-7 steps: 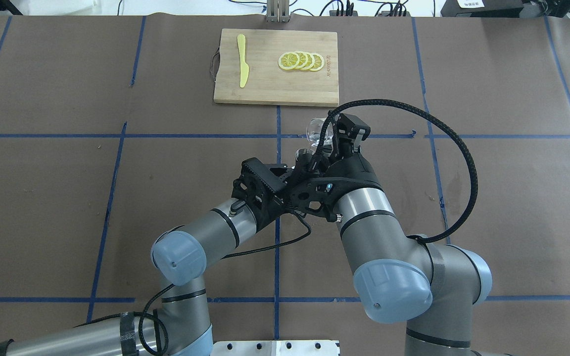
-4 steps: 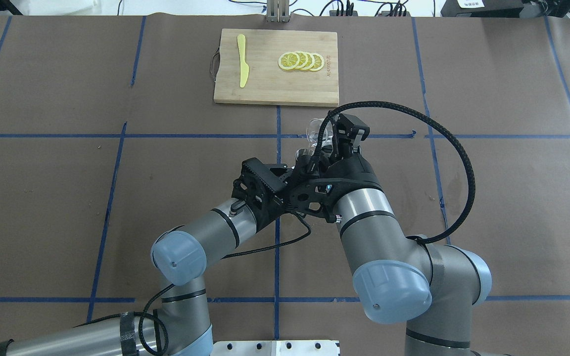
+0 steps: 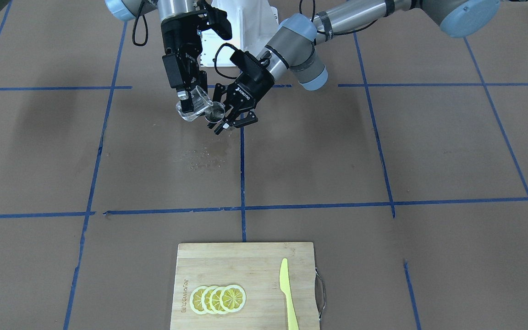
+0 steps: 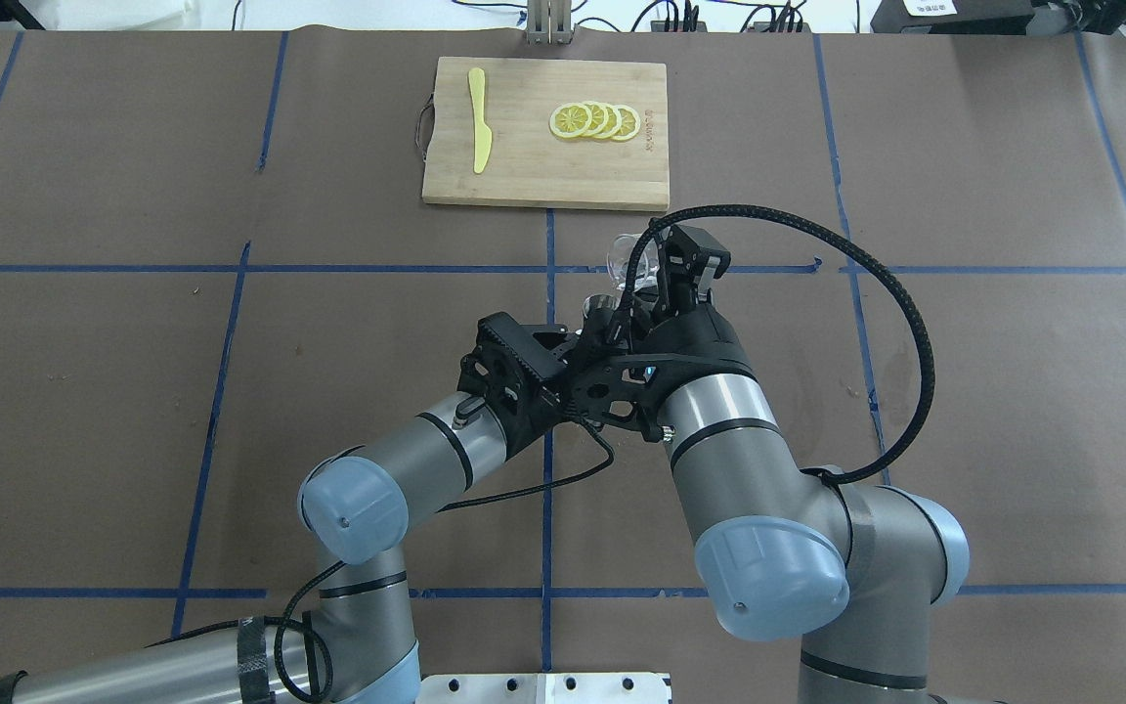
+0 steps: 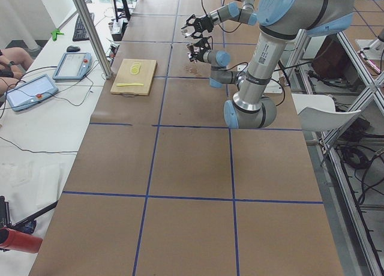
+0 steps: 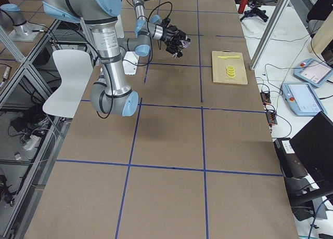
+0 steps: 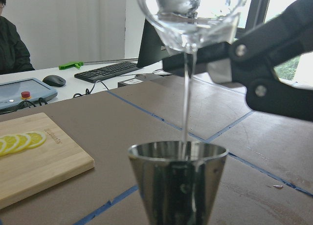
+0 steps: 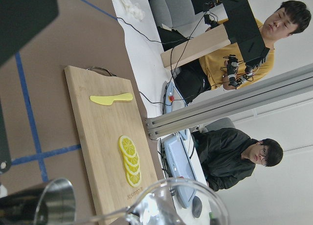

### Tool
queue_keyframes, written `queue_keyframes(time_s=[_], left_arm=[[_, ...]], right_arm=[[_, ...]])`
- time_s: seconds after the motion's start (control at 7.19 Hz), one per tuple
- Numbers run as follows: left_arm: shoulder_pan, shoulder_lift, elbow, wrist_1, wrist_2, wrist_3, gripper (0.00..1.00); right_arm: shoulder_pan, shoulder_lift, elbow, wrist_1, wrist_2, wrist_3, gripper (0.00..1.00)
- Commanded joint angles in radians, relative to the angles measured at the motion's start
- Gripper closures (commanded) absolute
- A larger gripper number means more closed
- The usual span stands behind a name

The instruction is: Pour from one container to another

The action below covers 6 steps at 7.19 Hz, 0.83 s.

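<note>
Pouring a thin clear stream, the tilted glass beaker is clamped in the right gripper above the table. Directly beneath its lip, the left gripper grips the upright steel jigger, and the stream falls into its upper cone.

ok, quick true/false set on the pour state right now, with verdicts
1. A stream of liquid runs from the beaker into the jigger. True.
2. The left gripper holds the beaker. False: the right gripper holds it; the left gripper holds the jigger.
3. The jigger stands on the cutting board. False: it is in the left gripper, well apart from the board.
4. Lemon slices and a yellow knife lie on the cutting board. True.
</note>
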Motion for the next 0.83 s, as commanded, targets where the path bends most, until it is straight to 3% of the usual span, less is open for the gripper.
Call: queue_keyframes(time_s=[0.0,0.7], left_arm=[[0.0,0.0,0.001,-0.001,-0.001,0.0,1.0],[0.0,0.0,0.004,-0.001,-0.001,0.0,1.0]], right_arm=[[-0.001,0.0,-0.002,0.0,-0.001,0.0,1.0],[-0.015,0.002,-0.002,-0.032,-0.033,0.0,1.0]])
